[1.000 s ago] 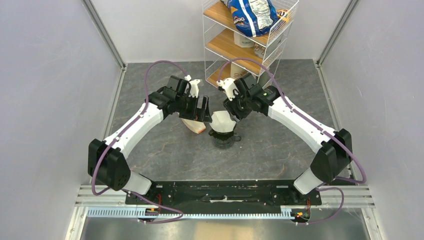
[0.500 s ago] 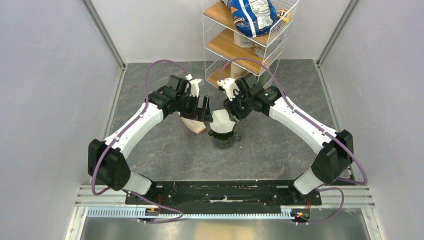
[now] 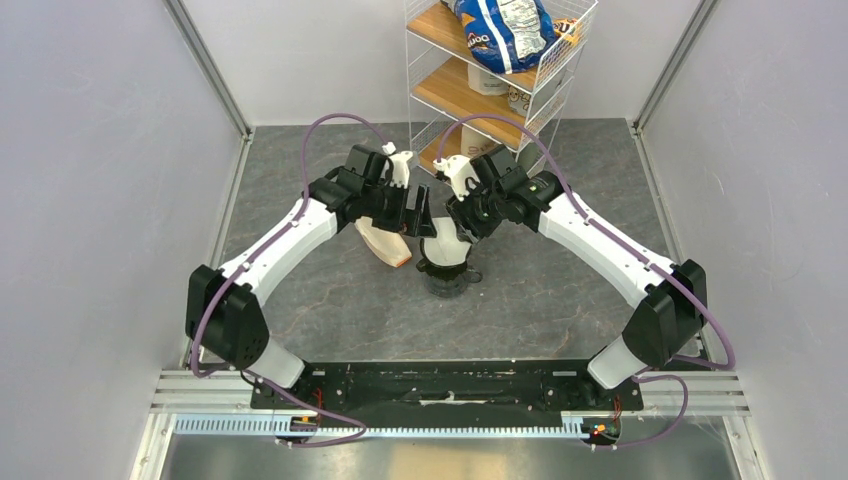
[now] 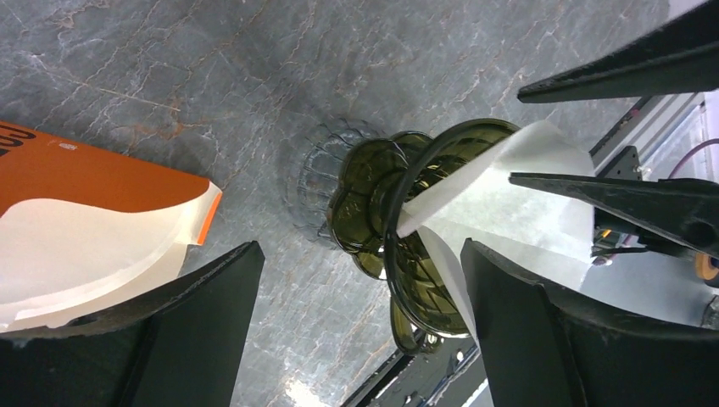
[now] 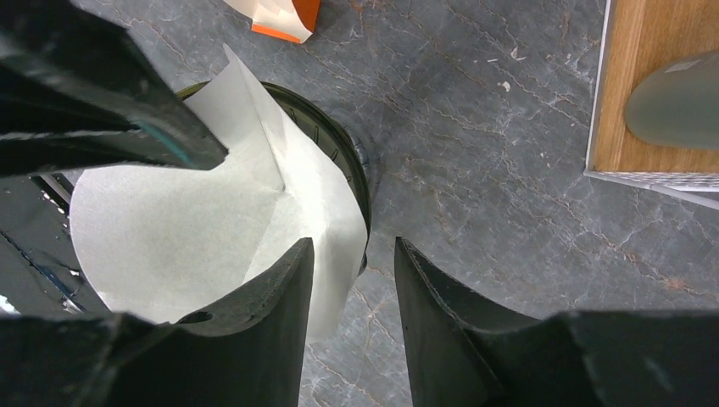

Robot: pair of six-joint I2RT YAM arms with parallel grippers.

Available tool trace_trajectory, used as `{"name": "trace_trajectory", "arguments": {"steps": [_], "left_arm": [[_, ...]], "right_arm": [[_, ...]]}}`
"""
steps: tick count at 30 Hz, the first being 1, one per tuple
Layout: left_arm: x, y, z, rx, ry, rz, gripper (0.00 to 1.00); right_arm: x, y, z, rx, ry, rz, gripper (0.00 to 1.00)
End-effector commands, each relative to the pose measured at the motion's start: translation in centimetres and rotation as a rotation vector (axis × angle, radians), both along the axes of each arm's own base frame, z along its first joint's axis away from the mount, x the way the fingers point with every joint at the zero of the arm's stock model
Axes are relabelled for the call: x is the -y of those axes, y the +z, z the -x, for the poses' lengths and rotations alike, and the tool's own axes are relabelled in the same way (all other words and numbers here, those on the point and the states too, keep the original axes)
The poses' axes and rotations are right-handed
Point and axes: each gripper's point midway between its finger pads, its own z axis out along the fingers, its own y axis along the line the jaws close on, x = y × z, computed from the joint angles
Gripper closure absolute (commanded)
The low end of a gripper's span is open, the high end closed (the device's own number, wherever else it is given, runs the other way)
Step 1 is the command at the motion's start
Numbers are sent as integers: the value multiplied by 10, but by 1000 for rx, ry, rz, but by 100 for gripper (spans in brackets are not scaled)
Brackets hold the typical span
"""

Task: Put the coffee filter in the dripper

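Observation:
The dark dripper (image 3: 448, 276) stands on the grey table between both arms. The white coffee filter (image 3: 447, 245) sits opened in its rim, leaning and sticking up above it. My left gripper (image 3: 420, 215) is open and empty just left of the dripper; in the left wrist view (image 4: 362, 250) its fingers straddle the dripper (image 4: 373, 203), one beside the filter (image 4: 517, 182). My right gripper (image 3: 458, 228) hovers over the filter from the back right. In the right wrist view (image 5: 353, 242) its jaws stand narrowly apart over the filter's (image 5: 186, 220) edge and the dripper's rim (image 5: 348, 153).
A tan packet with an orange end (image 3: 385, 243) lies on the table left of the dripper, also in the left wrist view (image 4: 76, 229). A wire shelf with wooden boards (image 3: 490, 85) stands behind, holding a blue bag (image 3: 500, 30) and a grey vessel (image 5: 678, 102).
My left arm has shifted slightly right, its open gripper still beside the dripper and filter. The right arm and the filter have barely moved.

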Motion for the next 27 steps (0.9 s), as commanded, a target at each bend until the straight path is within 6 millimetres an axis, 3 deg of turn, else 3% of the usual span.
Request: {"name": "trace_trajectory", "arguments": {"steps": [1, 7, 11, 15, 27], "left_arm": [[11, 17, -14, 68, -10, 50, 9], [11, 41, -8, 186, -83, 85, 15], [15, 53, -4, 220, -120, 116, 36], [16, 47, -2, 197, -140, 110, 51], [23, 42, 1, 147, -169, 126, 70]], "right_arm": [[-10, 21, -9, 43, 4, -56, 53], [-9, 35, -9, 84, 15, -75, 54], [-15, 44, -8, 103, 41, -111, 59], [-18, 44, -8, 95, 53, -120, 67], [-21, 50, -7, 101, 70, -137, 76]]}}
